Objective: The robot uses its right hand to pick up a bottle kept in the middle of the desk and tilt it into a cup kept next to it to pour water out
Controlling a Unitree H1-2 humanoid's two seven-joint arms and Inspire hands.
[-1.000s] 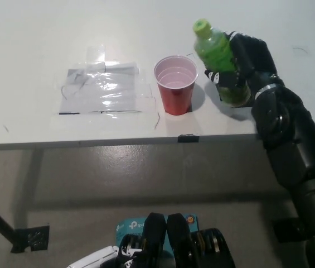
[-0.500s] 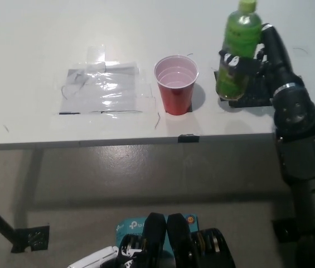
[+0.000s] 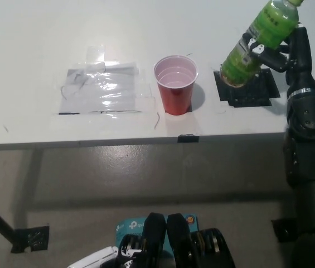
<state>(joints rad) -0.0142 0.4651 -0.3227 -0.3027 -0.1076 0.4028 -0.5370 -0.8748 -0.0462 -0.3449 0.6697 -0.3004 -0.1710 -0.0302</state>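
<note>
A green bottle (image 3: 262,36) with a green cap is held above the desk at the upper right, leaning with its top toward the right and away from the cup. My black right hand (image 3: 280,51) is shut on the bottle's middle, fingers wrapped around its label. A red cup (image 3: 175,84) stands upright to the bottle's left, mouth open, with a clear gap between them. Under the bottle lies a black square mat (image 3: 250,92). A bit of my black left hand (image 3: 93,261) shows at the bottom edge.
A sheet of clear plastic (image 3: 104,86) taped to the white desk (image 3: 34,44) lies left of the cup. The desk's front edge runs across the middle of the picture, with grey floor below it.
My right hand has carried the bottle rightward and up, off the mat. The bottle went from leaning left toward the cup, through upright, to leaning right. The cup has not moved.
</note>
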